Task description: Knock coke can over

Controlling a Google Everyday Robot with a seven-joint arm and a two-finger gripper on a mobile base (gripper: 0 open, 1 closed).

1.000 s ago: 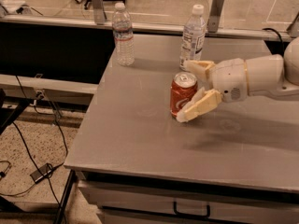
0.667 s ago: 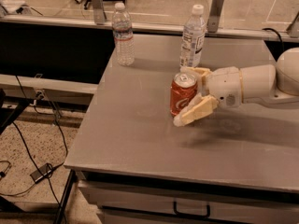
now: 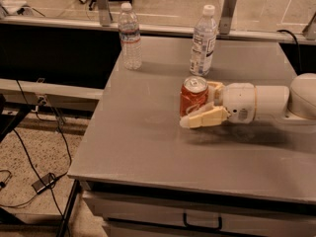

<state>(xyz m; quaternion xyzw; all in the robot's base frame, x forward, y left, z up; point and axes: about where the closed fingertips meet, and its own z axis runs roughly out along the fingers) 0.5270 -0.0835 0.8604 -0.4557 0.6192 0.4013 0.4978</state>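
The coke can, red-orange with a silver top, stands upright near the middle of the grey table. My gripper reaches in from the right, low over the table, and is open around the can. The near cream finger lies along the can's front lower side. The far finger shows just behind the can's right side, its tip hidden by the can. The white arm stretches off to the right edge.
Two clear plastic water bottles with white caps stand at the back of the table, one on the left and one just behind the can. Off the table's left edge is the floor with cables. A drawer handle shows below the front edge.
The arm has dropped lower toward the table and the gripper has settled closer around the can. The can still stands upright in the same spot.
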